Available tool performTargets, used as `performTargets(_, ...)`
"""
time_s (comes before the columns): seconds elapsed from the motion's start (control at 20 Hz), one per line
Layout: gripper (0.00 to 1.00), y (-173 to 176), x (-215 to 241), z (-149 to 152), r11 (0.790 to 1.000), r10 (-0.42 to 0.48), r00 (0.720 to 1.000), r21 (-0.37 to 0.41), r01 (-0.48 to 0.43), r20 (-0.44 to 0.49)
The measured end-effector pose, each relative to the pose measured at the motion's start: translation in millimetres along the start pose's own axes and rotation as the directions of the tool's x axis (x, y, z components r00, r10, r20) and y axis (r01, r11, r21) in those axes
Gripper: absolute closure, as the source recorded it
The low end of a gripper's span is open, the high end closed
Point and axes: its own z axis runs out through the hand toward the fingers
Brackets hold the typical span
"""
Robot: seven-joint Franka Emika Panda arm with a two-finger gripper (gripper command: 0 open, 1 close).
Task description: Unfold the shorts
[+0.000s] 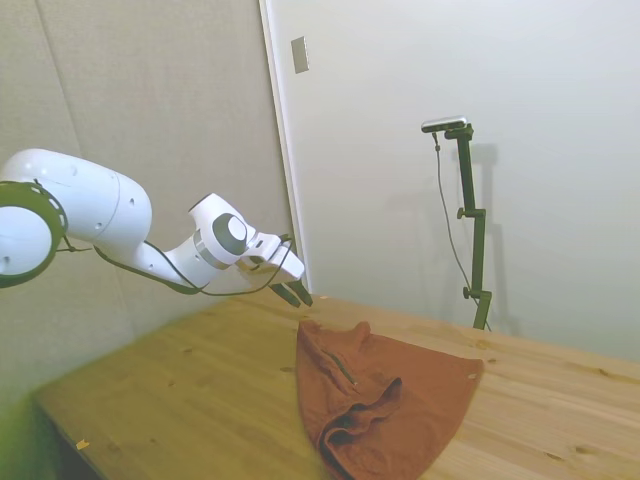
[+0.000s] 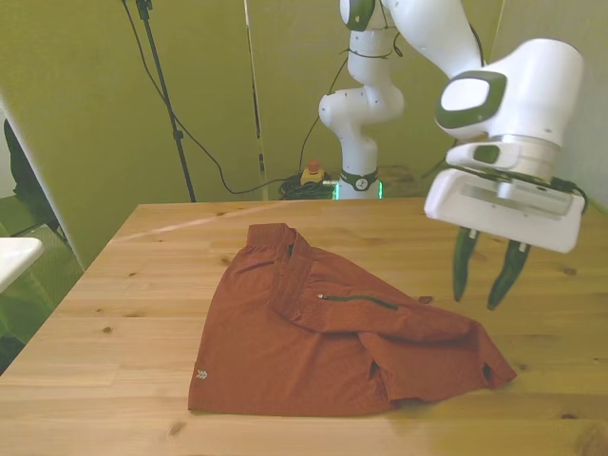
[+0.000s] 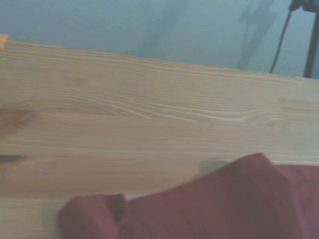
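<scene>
On the light wooden tabletop, the rust-orange soft fabric shorts are lying in a loose, partly folded heap, and they're basically the landmark for everything else. One layer is sitting folded over another, with a dark zipper line running across the upper fold and a small pale tag showing at the corner of the shorts toward the front view's left. The waistband end is pointing toward the far edge of the tabletop, and the bunched-up leg part is trailing off toward the front view's right.

The white arm's end effector is hanging in the air just past the edge of the shorts on the front view's right, tilted with its dark fingers pointing down. The fingers are sitting apart with a clear gap between them, holding nothing, and they're not touching the fabric. From the side view the end effector is hovering just above and beside the far left corner of the shorts, off the tabletop.

The wrist view is pretty blurry, but it's catching a rumpled edge of the shorts with bare wood grain of the tabletop beyond it.
</scene>
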Motion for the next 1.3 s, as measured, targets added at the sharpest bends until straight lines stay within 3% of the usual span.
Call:
performTargets(0.3,0.0,100,79,-2,1.0,-0.023,0.993,-0.014,0.024,0.118)
performTargets(0.6,0.0,170,114,42,0.989,-0.146,0.952,0.013,0.148,0.27)
performTargets(0.85,0.0,205,129,69,0.971,-0.236,0.909,0.042,0.236,0.344)
performTargets(1.3,0.0,222,145,81,0.969,-0.239,0.905,0.023,0.247,0.351)
